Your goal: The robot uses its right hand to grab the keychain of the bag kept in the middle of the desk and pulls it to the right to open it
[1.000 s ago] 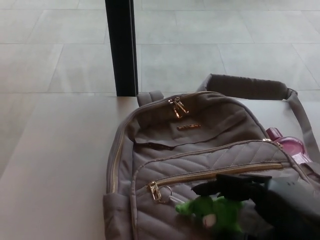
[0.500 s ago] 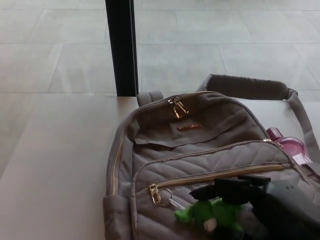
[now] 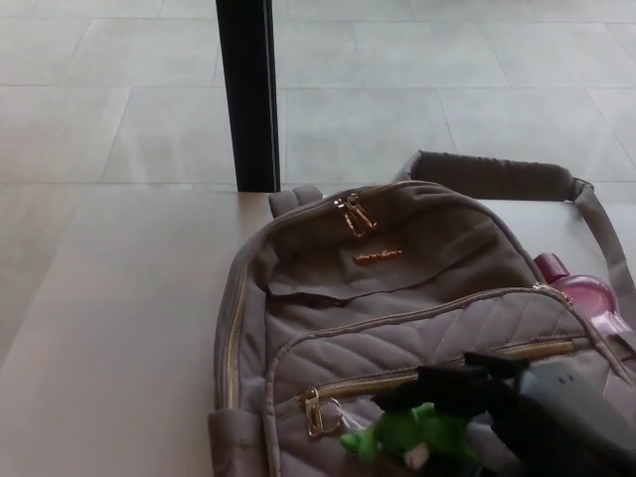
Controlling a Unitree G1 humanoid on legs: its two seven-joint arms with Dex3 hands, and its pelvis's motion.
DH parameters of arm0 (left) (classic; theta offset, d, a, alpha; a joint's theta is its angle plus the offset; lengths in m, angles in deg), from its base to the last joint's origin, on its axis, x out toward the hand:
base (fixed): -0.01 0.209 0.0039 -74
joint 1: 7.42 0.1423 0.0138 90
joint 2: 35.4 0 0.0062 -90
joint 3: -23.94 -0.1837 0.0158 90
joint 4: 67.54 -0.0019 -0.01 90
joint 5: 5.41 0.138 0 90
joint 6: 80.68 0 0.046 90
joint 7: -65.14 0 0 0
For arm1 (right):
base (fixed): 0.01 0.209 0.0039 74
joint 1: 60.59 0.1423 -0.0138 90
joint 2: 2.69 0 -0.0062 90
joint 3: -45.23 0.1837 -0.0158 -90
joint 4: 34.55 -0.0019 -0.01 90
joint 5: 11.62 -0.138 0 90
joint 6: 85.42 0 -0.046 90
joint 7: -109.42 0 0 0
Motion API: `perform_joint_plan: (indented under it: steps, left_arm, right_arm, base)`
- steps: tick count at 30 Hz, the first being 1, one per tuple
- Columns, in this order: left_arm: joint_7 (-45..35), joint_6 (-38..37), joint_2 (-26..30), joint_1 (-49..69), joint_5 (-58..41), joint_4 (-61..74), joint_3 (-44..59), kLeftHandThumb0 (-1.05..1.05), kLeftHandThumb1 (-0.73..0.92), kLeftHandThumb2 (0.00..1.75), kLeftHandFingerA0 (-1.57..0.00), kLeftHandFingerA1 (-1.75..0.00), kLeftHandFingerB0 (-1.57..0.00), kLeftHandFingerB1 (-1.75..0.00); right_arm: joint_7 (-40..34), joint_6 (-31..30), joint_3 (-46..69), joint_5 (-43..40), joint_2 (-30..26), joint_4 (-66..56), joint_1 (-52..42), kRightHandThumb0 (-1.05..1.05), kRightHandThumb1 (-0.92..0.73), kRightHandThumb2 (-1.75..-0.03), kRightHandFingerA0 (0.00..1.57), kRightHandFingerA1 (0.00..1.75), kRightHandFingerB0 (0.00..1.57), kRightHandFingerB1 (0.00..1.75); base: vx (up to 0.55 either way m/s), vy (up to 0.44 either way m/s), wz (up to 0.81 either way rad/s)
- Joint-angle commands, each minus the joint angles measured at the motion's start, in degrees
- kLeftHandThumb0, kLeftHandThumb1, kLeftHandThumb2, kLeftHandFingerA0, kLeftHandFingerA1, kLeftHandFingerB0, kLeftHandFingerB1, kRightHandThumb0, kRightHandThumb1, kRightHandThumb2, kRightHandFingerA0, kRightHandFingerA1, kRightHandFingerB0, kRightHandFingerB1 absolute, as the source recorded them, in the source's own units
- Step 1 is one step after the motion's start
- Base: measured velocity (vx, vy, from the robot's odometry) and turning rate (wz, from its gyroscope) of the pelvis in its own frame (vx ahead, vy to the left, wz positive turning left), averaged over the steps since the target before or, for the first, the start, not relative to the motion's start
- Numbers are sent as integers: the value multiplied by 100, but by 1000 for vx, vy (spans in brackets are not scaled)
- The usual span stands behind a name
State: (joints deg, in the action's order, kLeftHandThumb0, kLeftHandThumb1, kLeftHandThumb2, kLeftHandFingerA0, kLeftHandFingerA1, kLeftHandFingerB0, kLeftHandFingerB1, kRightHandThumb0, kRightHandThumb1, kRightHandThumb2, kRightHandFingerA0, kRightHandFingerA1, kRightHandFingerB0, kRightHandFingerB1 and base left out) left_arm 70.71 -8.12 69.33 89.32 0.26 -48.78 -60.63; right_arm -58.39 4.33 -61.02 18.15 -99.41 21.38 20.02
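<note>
One grey bag (image 3: 397, 308) lies on the pale desk (image 3: 109, 338); right hand (image 3: 467, 390) grips its green keychain (image 3: 412, 437).

**No readable text on the desk**

Looking for lettering now, and only one candidate turns up: a small gold brand plate (image 3: 378, 257) fixed to the upper front panel of the grey quilted backpack (image 3: 397, 298), just below the pair of gold zipper pulls (image 3: 353, 214). It does seem to carry a line of script, but the characters are too small and blurred to make out. No letters, numbers or logos show on the green plush keychain (image 3: 417, 442), the pink bottle (image 3: 586, 293) tucked at the bag's side, or the dark post (image 3: 248, 94) behind the desk.
</note>
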Motion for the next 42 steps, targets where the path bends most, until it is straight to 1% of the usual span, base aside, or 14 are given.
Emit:
perform_joint_plan:
  steps: [1, 3, 4, 5, 6, 8, 10, 16, 20, 26, 28, 32, 38, 42]
  left_arm:
    - [12, -148, 107, -18, 52, -2, 3, -59, 53, 57, -59, -55, -72, -47]
    - [-6, -140, 98, -26, 29, -10, 21, -58, 53, 57, -60, -55, -71, -46]
    - [-57, -148, 79, -27, -38, -18, 78, -60, 53, 57, -60, -56, -71, -47]
    - [-39, -141, 83, -27, -18, -19, 65, -60, 53, 57, -57, -57, -72, -46]
    - [-24, -135, 90, -29, 12, -24, 44, -63, 53, 58, -53, -57, -73, -47]
    - [-13, -111, 91, -41, 30, -38, 31, -61, 53, 57, -58, -57, -73, -46]
    - [10, -149, 108, -24, 86, -23, -20, -63, 54, 57, -53, -59, -73, -46]
    - [-24, -119, 90, -32, 53, -49, -14, -62, 54, 57, -58, -55, -75, -46]
    - [-45, -123, 93, -23, 52, -37, -17, -61, 55, 57, -58, -54, -74, -45]
    - [-67, -182, 106, 24, 40, -31, -4, -61, 55, 57, -56, -56, -74, -46]
    - [-102, -160, 120, 25, 62, -31, -27, -61, 56, 58, -58, -56, -70, -45]
    - [-112, -176, 111, 75, 33, -6, 1, -59, 56, 58, -59, -54, -70, -45]
    - [-129, -144, 112, 65, 44, -79, 5, -62, 56, 58, -59, -55, -70, -45]
    - [-103, -202, 117, 108, 61, -32, -7, -64, 57, 58, -57, -58, -71, -45]
  right_arm:
    - [464, -270, -217, 358, -273, 356, -269, -23, -58, -97, 93, 154, 94, 95]
    - [421, -238, -250, 395, -272, 377, -269, -22, -56, -103, 96, 147, 93, 99]
    - [382, -222, -285, 463, -254, 402, -262, -25, -54, -111, 91, 169, 83, 122]
    - [380, -259, -294, 507, -235, 387, -259, -25, -52, -115, 89, 173, 80, 127]
    - [356, -279, -303, 545, -209, 388, -261, -26, -49, -121, 89, 175, 75, 146]
    - [194, -244, -325, 640, -138, 439, -280, -27, -46, -130, 90, 175, 72, 168]
    - [71, -280, -345, 762, -65, 457, -306, -29, -46, -136, 92, 175, 73, 175]
    - [-441, 113, -284, 802, 45, 635, -325, -27, -42, -141, 95, 175, 76, 171]
    - [-286, -21, -98, 653, 83, 521, -242, -26, -46, -132, 96, 175, 71, 170]
    - [-334, 50, 92, 624, 148, 451, -121, -27, -44, -138, 102, 175, 70, 173]
    - [-197, 123, 339, 604, -37, 437, 302, -27, -44, -132, 100, 175, 72, 169]
    - [103, -17, 540, 471, -108, 381, 746, -27, -42, -137, 102, 175, 74, 171]
    - [452, 327, 675, 305, -495, 487, 1445, -32, -39, -143, 106, 175, 76, 174]
    - [618, 311, 663, 120, -601, 444, 1557, -32, -39, -141, 107, 175, 77, 174]
  base:
    - [0, 0, 0]
    - [0, 0, 0]
    - [0, 0, 0]
    - [0, 0, 0]
    - [0, 0, 0]
    - [0, 0, 0]
    - [0, 0, 0]
    - [0, 0, 0]
    - [0, 0, 0]
    - [0, 0, 0]
    - [0, 0, 0]
    - [0, 0, 0]
    - [0, 0, 0]
    - [0, 0, 0]
